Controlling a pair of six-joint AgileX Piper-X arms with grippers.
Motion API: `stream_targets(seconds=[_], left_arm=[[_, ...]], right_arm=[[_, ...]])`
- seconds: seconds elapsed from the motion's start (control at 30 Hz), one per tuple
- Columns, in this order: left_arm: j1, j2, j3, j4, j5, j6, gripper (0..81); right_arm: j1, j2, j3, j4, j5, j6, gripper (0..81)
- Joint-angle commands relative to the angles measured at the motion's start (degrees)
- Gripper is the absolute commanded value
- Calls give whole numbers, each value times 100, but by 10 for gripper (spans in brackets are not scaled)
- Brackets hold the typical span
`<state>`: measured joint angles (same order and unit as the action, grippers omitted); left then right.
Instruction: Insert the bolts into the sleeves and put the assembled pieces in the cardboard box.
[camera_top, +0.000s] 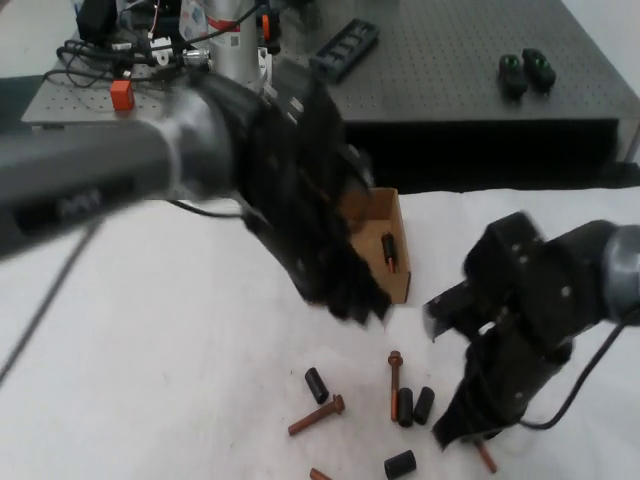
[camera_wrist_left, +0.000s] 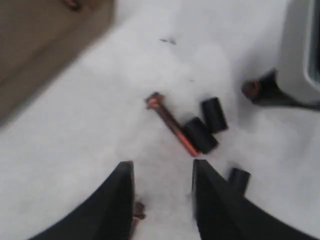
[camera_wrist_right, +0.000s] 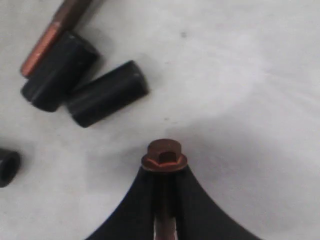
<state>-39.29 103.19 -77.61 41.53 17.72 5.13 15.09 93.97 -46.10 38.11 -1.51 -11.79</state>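
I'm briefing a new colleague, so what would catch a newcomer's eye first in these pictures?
The left arm looms large in the high view, half hiding the cardboard box; the left end effector hangs open above the white cloth. The right end effector is shut on a copper bolt, with black sleeves lying nearby.

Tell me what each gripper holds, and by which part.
The right gripper holds a copper bolt by its shank, just under the head. The left gripper is open and holds nothing.
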Motion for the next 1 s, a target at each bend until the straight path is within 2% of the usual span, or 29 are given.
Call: stream_targets(seconds=[0.0, 0.1, 0.37, 0.53, 0.8, 0.87, 0.93, 0.97], left_arm=[[-474, 160, -11, 48, -15, 828, 288], [-799, 390, -11, 122, -246, 1263, 288], [-1245, 856, -28, 374, -453, 1734, 288], [-1290, 1077, -39, 344, -555, 1803, 288], [-1296, 1347, -34, 332, -554, 1803, 277], [-1296, 1336, -34, 259, -566, 1751, 184], [-1296, 1303, -59, 214, -566, 1654, 17], [-1296, 1285, -69, 215, -554, 1615, 1]], right_arm=[[-746, -826, 21, 191, -210, 200, 30], [-1119, -1434, 173, 339, -232, 294, 30], [-1919, -2986, 930, 661, -467, 387, 30], [-2025, -3589, 1071, 918, -595, 462, 30], [-2025, -3800, 1071, 1083, -597, 499, 30], [-2025, -3800, 1071, 1083, -612, 541, 30], [-2025, -3800, 1071, 1083, -755, 569, 30], [-2025, -3800, 1071, 1083, -838, 578, 30]])
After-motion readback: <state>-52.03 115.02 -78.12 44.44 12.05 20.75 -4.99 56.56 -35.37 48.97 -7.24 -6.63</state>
